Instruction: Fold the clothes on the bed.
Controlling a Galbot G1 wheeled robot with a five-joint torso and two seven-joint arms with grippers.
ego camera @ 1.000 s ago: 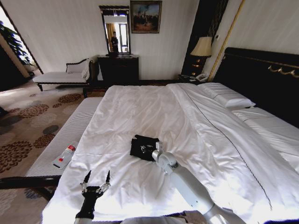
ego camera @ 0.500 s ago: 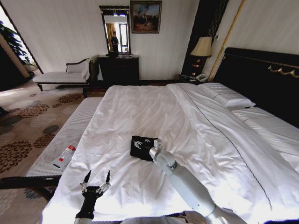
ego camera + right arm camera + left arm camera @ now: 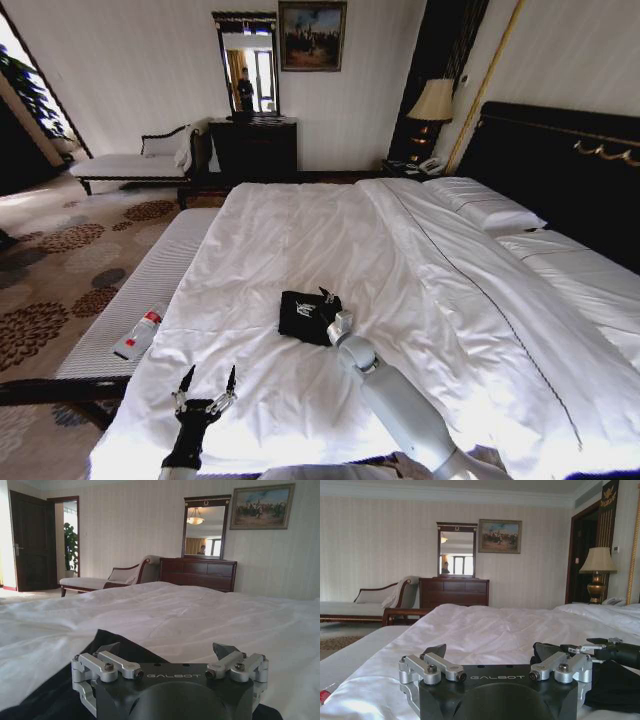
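Note:
The clothes (image 3: 303, 316) lie as a small black folded bundle on the white duvet of the bed (image 3: 330, 230), near its foot. My right gripper (image 3: 325, 298) hovers over the bundle's far right corner, open, with nothing between its fingers. In the right wrist view the right gripper (image 3: 167, 650) stands wide open, with the black clothes (image 3: 45, 695) under and beside it. My left gripper (image 3: 209, 380) is parked open at the bed's near edge, well short of the bundle. In the left wrist view the left gripper (image 3: 492, 652) faces the far wall, with the clothes (image 3: 615, 682) and the right gripper (image 3: 600, 647) off to its right.
A padded bench (image 3: 150, 290) runs along the bed's left side with a red-capped bottle (image 3: 139, 334) on it. Pillows (image 3: 485, 206) and a dark headboard (image 3: 560, 165) are at the right. A chaise longue (image 3: 130, 163), a dresser (image 3: 253, 148) and a lamp (image 3: 432, 101) stand by the far wall.
My right gripper swept left across the black clothes, then drew back to the right and let go. The bundle now lies flatter and more square. The left arm has not moved.

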